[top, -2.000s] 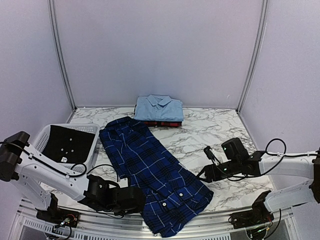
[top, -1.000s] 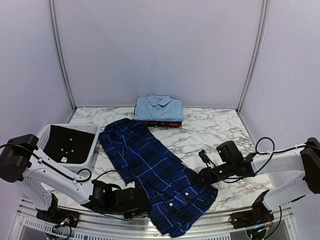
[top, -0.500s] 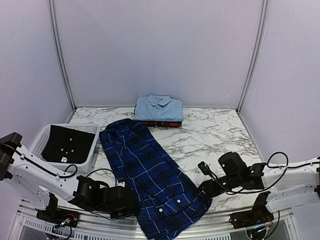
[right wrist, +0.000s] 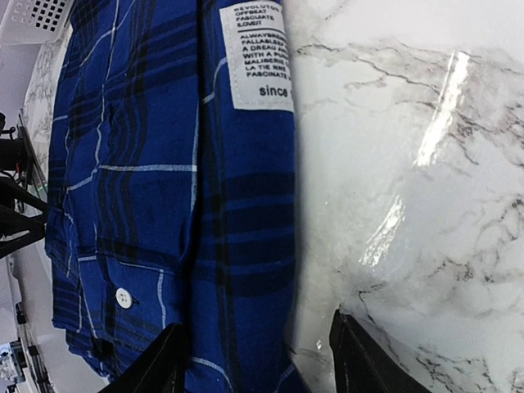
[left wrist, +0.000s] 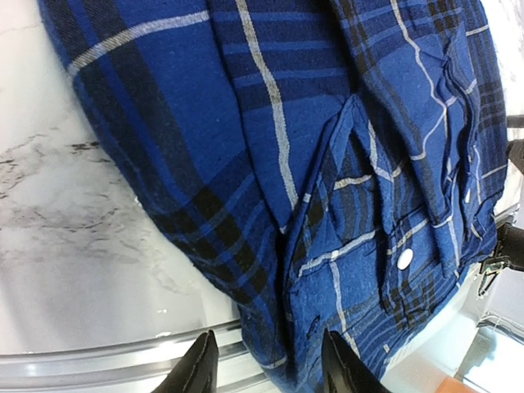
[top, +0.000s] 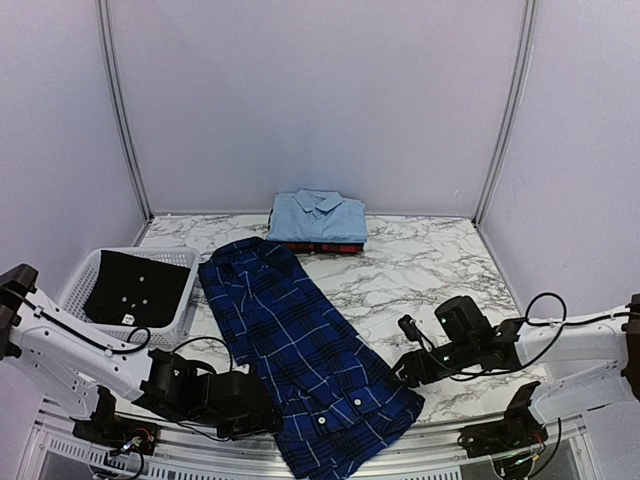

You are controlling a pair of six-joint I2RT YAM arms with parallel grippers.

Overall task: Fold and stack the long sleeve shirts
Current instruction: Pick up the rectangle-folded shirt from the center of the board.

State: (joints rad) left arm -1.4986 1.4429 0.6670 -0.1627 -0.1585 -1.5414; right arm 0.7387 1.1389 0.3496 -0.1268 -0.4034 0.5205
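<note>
The navy plaid shirt lies flat and diagonal, collar far left, hem at the table's near edge. My left gripper is open at the hem's left side; in the left wrist view its fingers straddle the cloth's edge. My right gripper is open at the shirt's right edge; in the right wrist view the shirt's edge with a white label lies between its fingers. The light blue shirt sits folded on the red-and-black plaid shirt at the back.
A white slotted basket holding a dark garment stands at the left. The metal rail of the table's near edge runs just under the hem. Bare marble lies right of the navy shirt.
The navy shirt's lower half has shifted slightly toward the near edge. The left gripper has shifted slightly nearer. The right gripper is still open and stays at the right edge.
</note>
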